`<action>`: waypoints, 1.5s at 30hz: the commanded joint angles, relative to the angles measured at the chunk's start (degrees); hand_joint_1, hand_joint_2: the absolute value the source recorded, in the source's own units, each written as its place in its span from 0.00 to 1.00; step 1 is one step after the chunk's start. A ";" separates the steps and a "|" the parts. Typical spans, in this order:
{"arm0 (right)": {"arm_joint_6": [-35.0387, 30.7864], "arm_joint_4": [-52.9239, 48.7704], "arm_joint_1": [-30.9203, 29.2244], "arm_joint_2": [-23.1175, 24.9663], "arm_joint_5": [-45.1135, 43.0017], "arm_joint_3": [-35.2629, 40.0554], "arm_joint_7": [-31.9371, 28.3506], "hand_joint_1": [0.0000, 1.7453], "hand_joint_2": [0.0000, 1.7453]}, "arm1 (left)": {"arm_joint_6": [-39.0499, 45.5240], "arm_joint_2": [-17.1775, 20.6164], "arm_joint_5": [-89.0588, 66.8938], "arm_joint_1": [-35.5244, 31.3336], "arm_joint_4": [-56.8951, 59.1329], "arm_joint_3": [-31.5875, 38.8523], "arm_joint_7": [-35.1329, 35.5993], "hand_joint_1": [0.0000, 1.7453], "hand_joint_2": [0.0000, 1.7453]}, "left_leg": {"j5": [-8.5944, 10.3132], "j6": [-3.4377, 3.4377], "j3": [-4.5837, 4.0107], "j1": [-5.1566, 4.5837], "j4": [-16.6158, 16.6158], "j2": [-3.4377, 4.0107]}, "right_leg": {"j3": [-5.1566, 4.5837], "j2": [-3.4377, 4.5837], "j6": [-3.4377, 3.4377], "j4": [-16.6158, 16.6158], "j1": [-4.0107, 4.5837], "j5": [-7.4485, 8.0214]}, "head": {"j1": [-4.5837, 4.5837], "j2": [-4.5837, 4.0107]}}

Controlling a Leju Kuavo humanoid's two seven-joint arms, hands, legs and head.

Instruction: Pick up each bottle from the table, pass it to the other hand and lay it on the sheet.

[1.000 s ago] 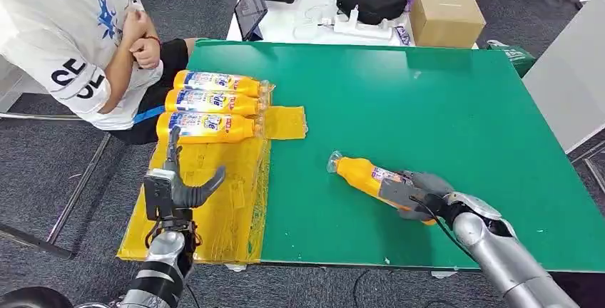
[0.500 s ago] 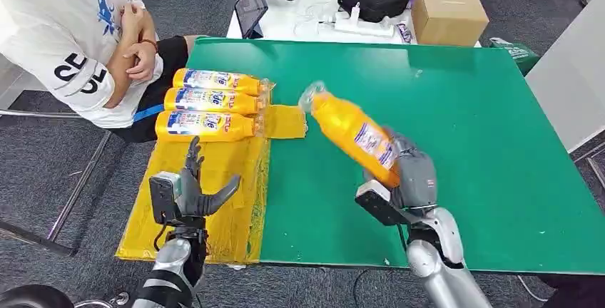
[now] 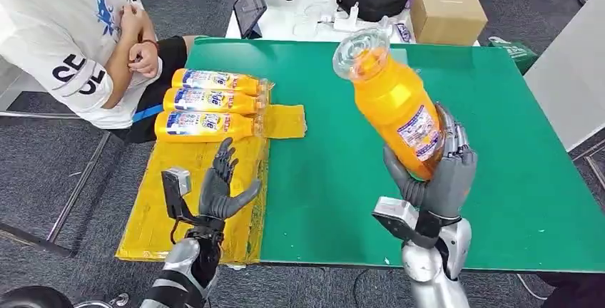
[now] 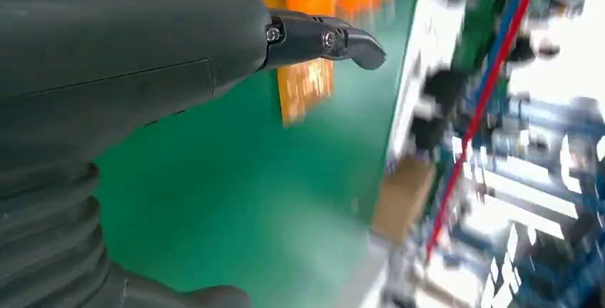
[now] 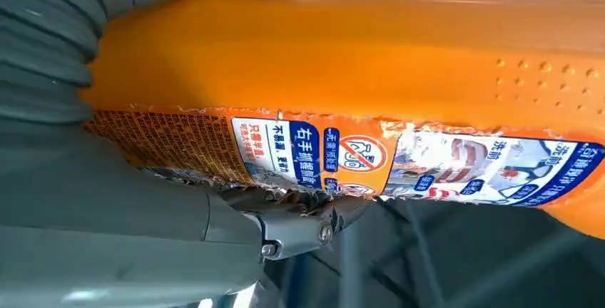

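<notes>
Green covers the counter point(image 3: 456, 144), with a yellow sheet point(image 3: 185, 201) spread over its edge on the left robot hand's side. Three bottles point(image 3: 210, 103) already lie on that sheet, side by side just beyond the left robot hand point(image 3: 217, 190), their long axes running across toward the right robot hand's side, caps that way. By that count most of the work looks done; the fourth bottle point(image 3: 396, 105) is up off the counter but not yet passed across or laid down. It is gripped around its lower body by the right robot hand point(image 3: 435, 172), fingers wrapped on the label. Its long axis stands nearly upright, tilted a little, clear cap topmost and leaning toward the left robot hand. That robot hand holds nothing, fingers spread, palm turned toward the bottle, well apart from it.
</notes>
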 commanded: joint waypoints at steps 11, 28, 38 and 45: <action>5.79 39.95 -2.06 4.06 -6.61 16.70 -3.51 1.00 1.00 | -21.66 6.99 8.10 -2.23 1.71 -13.49 -1.82 0.00 1.00 | -0.07 -0.10 0.29 0.11 -0.14 0.25 | 0.26 0.19 -0.14 -0.15 0.12 0.01 | 0.04 0.00; 6.84 44.18 -5.43 5.84 -6.34 22.48 -0.97 1.00 1.00 | -20.18 7.67 7.87 -3.48 3.67 -16.09 -0.09 0.00 1.00 | -0.05 -0.06 0.08 0.10 -0.05 0.13 | 0.09 0.07 -0.11 -0.03 0.11 -0.02 | 0.04 0.00; 8.55 46.17 -6.00 6.74 -6.81 26.17 -0.56 1.00 1.00 | -18.72 7.32 7.63 -4.43 5.41 -16.12 0.61 0.00 1.00 | -0.10 -0.07 0.23 0.14 -0.07 0.15 | 0.24 0.05 -0.13 -0.06 0.15 -0.07 | 0.02 0.00; 5.98 54.57 -8.25 6.85 -2.30 29.76 2.39 1.00 1.00 | -22.04 7.40 11.96 -4.21 5.70 -15.87 1.49 0.00 1.00 | -0.06 -0.06 0.16 0.11 -0.08 0.12 | 0.17 0.04 -0.11 -0.06 0.12 -0.04 | 0.04 0.00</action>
